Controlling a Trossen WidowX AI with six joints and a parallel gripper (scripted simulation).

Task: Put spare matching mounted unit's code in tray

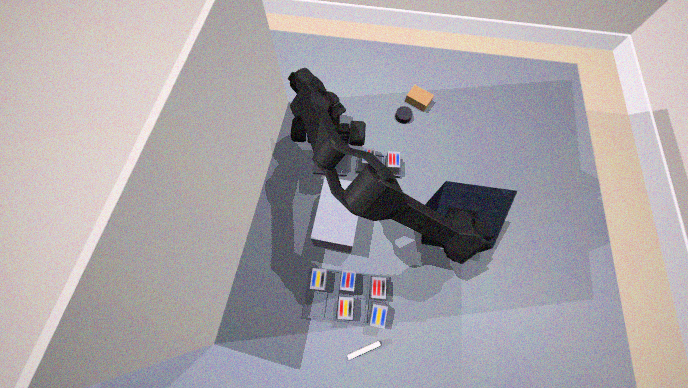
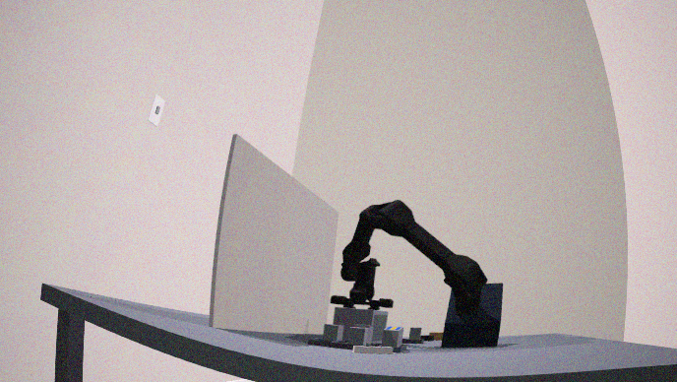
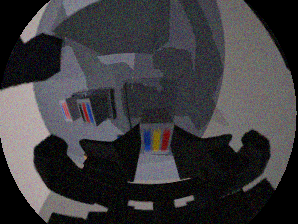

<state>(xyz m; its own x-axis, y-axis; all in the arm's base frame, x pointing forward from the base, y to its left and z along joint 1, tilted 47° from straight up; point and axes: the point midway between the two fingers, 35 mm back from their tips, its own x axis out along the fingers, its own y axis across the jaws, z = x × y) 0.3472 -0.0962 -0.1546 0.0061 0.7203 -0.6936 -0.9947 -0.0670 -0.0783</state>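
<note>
My gripper [image 3: 154,124] [image 2: 361,305] is shut on a grey block [image 3: 156,151] with blue, yellow and red stripes on top. It is low, behind the large grey box [image 1: 334,220] [image 2: 353,316], so I cannot tell whether the block touches what is below. A dark, low-rimmed square [image 3: 126,102], perhaps the tray, lies under or just beyond the block; the arm hides most of it in the top view. Several striped spares stand in a rack at the front, among them a blue-yellow-black one [image 1: 318,279] and a red-yellow-black one [image 1: 345,308]. I cannot identify the mounted unit or its code.
Two more striped blocks [image 1: 394,159] [image 3: 86,112] stand close beside the gripper. A tall grey panel [image 1: 200,175] [image 2: 276,246] rises beyond it. A dark blue panel [image 1: 480,202] [image 2: 492,305] stands by the arm's base. An orange block [image 1: 419,97], black disc [image 1: 404,114] and white bar [image 1: 364,350] lie around.
</note>
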